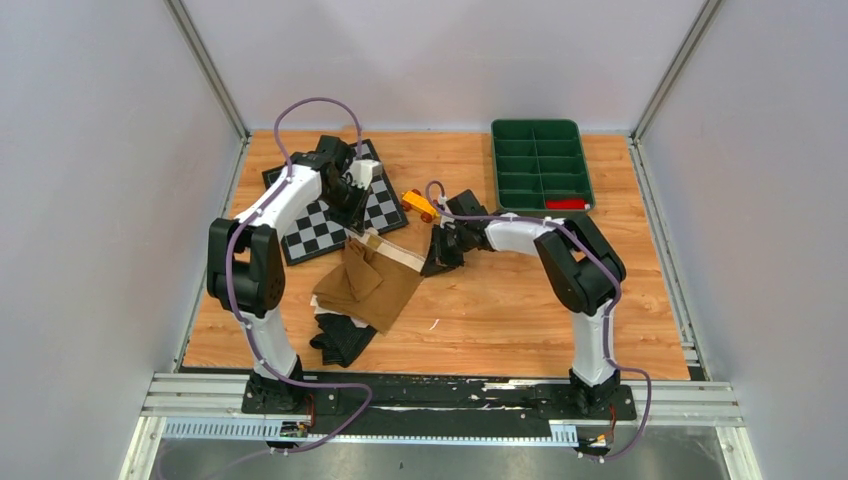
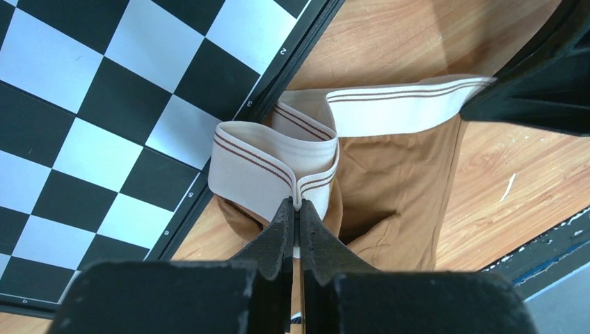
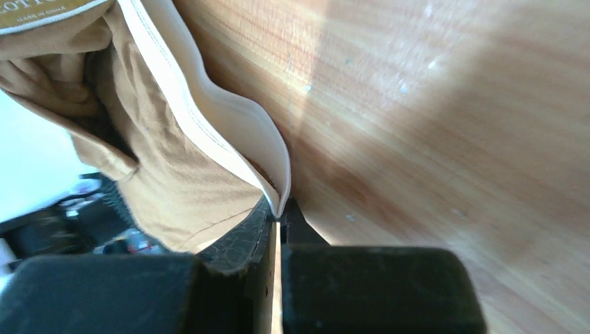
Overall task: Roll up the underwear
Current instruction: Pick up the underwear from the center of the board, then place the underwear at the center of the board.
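Wood-grain surface (image 1: 520, 310) is supporting the tan-brown soft cloth underwear (image 1: 365, 285) beside the black-and-white checkerboard mat (image 1: 310, 235). Both the left jaws and the right jaws are pinching its cream waistband (image 2: 389, 104), probably stretching it flat for rolling.

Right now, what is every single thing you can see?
tan-brown cloth underwear with a cream waistband: one, mid-table
black cloth garment: one, crumpled, nearer the arm bases
black-and-white checkerboard mat: one, far left
green plastic compartment tray: one, far right
small red thing: one, tray's near right corner
small orange object: one, table centre
wooden table: one, light brown
left gripper: one, black, shut on the waistband
right gripper: one, black, shut on the waistband
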Motion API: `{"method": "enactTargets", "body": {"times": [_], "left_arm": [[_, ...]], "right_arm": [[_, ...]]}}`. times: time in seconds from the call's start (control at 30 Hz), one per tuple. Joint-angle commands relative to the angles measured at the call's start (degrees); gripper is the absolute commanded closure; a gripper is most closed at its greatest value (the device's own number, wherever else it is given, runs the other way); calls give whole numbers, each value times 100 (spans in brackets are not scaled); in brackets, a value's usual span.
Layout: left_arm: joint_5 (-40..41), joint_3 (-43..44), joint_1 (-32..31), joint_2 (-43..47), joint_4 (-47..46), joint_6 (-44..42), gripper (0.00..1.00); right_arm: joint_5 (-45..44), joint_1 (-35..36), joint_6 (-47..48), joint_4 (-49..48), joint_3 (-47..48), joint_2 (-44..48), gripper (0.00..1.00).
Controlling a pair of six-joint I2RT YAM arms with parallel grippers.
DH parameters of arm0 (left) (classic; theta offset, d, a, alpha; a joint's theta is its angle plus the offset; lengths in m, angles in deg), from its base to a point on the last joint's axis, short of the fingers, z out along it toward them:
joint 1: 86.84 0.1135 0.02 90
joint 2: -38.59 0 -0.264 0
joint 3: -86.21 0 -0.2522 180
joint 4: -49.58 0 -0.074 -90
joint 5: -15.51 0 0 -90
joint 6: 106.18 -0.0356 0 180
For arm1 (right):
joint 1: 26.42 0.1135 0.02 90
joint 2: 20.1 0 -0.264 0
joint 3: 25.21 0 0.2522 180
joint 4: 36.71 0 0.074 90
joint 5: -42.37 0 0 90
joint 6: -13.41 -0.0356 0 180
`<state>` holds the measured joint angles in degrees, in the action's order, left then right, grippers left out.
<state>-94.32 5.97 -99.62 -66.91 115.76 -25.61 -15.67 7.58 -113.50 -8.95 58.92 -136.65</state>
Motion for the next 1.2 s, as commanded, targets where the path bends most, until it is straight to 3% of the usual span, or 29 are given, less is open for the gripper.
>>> {"method": "enactTargets", "body": {"times": [0.0, 0.3, 0.47, 0.6, 0.8, 1.0, 1.07, 1.17], "left_arm": [[-117, 325, -6, 11, 20, -94, 95], [-1093, 619, -14, 1012, 341, -459, 97], [-1825, 625, -213, 1762, 860, -1323, 97], [-1793, 511, -738, 2323, 1050, -1560, 97], [-1918, 68, -1651, 2583, 801, -1252, 94], [-1912, -474, -2363, 2490, -232, -36, 94], [-1684, -524, -2474, 2236, -770, 547, 86], [-1129, -223, -2489, 1465, -1168, 1277, 62]], "right_arm": [[-1029, -110, 1893, 449, 312, 540, 100], [-611, -294, 4447, 1705, 263, 2496, 100], [-423, -298, 4928, 2137, 132, 3577, 100], [-258, -303, 5200, 2481, 48, 4370, 100], [-312, -378, 5546, 3479, -102, 5459, 100], [-773, -591, 5730, 4436, -322, 6445, 100], [-792, -973, 5658, 4482, -421, 6449, 100], [-574, -2064, 5686, 4307, -604, 6056, 100]]}}
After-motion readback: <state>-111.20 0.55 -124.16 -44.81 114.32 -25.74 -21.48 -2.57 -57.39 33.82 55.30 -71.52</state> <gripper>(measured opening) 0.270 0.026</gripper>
